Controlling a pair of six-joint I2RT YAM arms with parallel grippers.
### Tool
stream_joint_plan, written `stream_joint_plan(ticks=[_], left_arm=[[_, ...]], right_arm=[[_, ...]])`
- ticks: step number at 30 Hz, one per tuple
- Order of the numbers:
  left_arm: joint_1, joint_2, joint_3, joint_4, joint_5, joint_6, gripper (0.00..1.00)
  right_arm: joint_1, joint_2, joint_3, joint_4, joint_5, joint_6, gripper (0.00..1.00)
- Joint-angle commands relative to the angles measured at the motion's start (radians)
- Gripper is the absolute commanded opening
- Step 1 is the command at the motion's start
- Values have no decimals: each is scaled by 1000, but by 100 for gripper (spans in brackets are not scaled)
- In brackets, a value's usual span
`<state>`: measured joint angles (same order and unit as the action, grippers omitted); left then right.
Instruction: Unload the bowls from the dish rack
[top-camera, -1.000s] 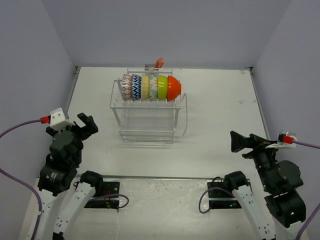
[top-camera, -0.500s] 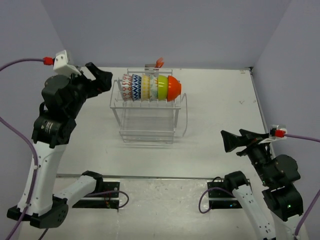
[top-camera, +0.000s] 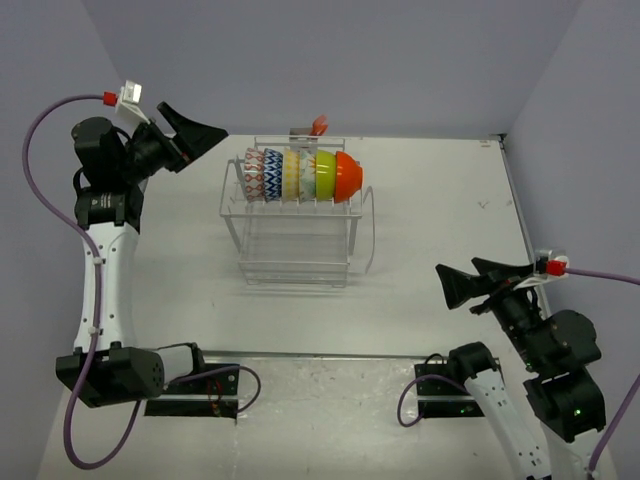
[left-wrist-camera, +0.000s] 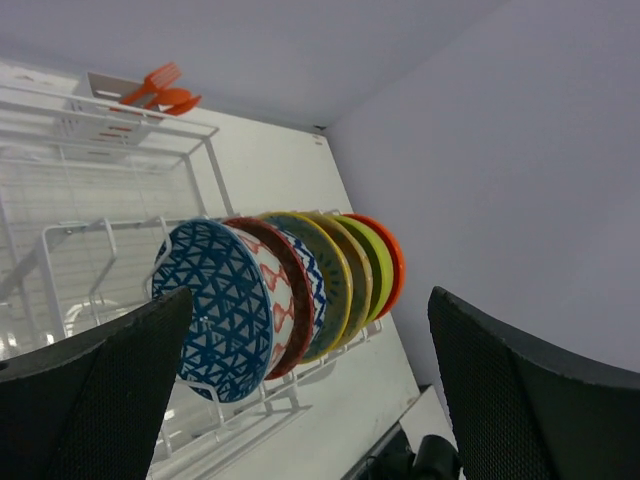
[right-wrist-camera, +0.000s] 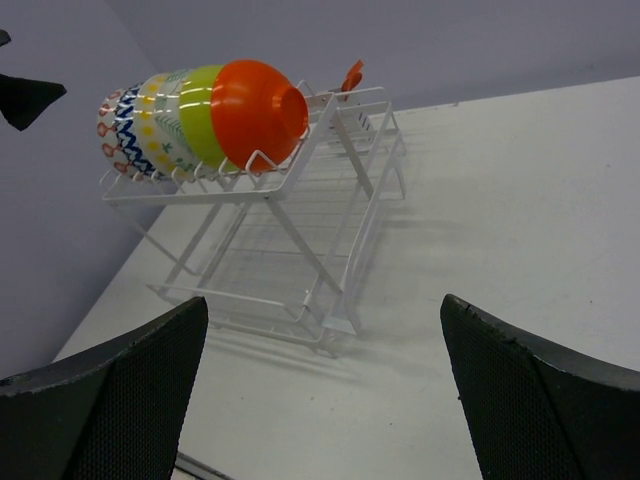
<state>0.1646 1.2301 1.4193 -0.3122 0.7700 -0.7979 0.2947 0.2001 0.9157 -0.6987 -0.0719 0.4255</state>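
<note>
Top external: we've got the bowls (top-camera: 300, 175) lined up on edge along the dish rack's (top-camera: 296, 262) top tier. Our left gripper (top-camera: 205, 140) hovers just beside them, jaws apart. The right gripper (top-camera: 458, 278) is well apart, jaws spread too.

A white, matte worktop (top-camera: 440, 210) fills the overhead view. Pale lilac walls (top-camera: 350, 60) close it in on the left, far and right sides. A white wire dish rack (top-camera: 296, 262) stands directly on the worktop, left of centre and toward the far wall, with its feet flat on the surface. In the right wrist view the rack casts a faint shadow on the surface beneath it. Small dark specks (top-camera: 483, 205) mark the worktop well to the right of the rack. At the near edge sits a lighter strip with two black mounts on it, well apart: the left base plate (top-camera: 205, 385) and the right base plate (top-camera: 440, 385). A looped cable lies beside each one.
</note>
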Motion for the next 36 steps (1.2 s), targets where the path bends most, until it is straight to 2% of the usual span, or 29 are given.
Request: stream_joint_plan(ticks=[1, 5, 9, 12, 17, 21, 22, 24, 27, 36], left_arm=[[7, -18, -69, 136, 187, -55, 100], [-4, 6, -121, 159, 189, -54, 99], [-85, 60, -134, 196, 169, -66, 98], [-137, 98, -126, 209, 158, -66, 95], [-146, 114, -154, 220, 129, -69, 84], [-148, 109, -193, 257, 126, -80, 69], [-148, 109, -200, 263, 127, -86, 62], [-148, 108, -206, 274, 127, -87, 57], [-146, 108, -211, 292, 130, -98, 44], [-146, 105, -240, 349, 146, -115, 18]], right_arm=[[3, -16, -17, 57, -38, -10, 99], [3, -19, -35, 74, -52, -1, 99], [3, -11, -32, 65, -39, -11, 99], [3, -13, -28, 56, -43, -14, 99], [3, -31, -23, 41, -37, -30, 99], [3, -42, -20, 42, -35, -33, 99], [3, -42, -21, 42, -35, -34, 99], [3, -42, -23, 45, -37, -34, 99], [3, -41, -28, 45, -39, -36, 99], [3, -47, -37, 54, -42, -34, 99]])
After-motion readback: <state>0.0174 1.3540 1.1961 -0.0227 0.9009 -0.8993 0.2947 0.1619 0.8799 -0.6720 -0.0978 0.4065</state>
